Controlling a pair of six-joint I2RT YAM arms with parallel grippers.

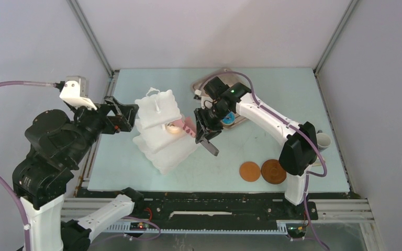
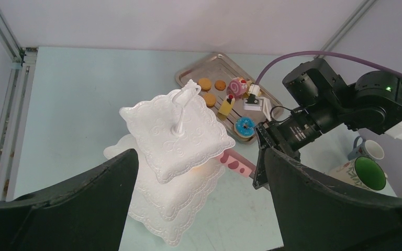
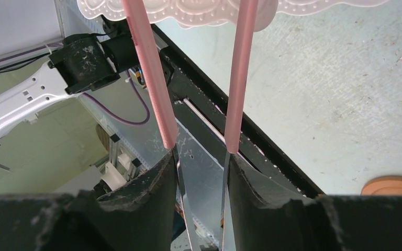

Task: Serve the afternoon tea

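Right claw (image 3: 201, 177): clenched on the tongs (image 3: 241, 68). My two fingers squeeze their metal handle end, and I hang just right of the stand (image 1: 159, 133).
Tongs: the two pink arms stand slightly apart and reach in toward the stand below its top tier. A scalloped edge hides the tips.
Left claw (image 1: 124, 114): released, with the fingers spread wide. It hangs well away from the stand, high above the table.
Stand: white, three scalloped tiers, upright. Something orange shows on the middle tier beside the tongs, but it is too hidden to name.
Tray (image 2: 209, 65): behind the stand and to its right. It holds three orange biscuits (image 2: 205, 83), a yellow cake slice (image 2: 226, 106) and a blue doughnut (image 2: 244, 126). The doughnut is on the side nearest my right claw.
Mug (image 2: 365, 173): green inside, well apart from the stand on its right.
Cup (image 2: 369, 150): small and white, just behind the mug.
Coasters (image 1: 261, 171): two brown discs side by side, in front of the stand and to its right.
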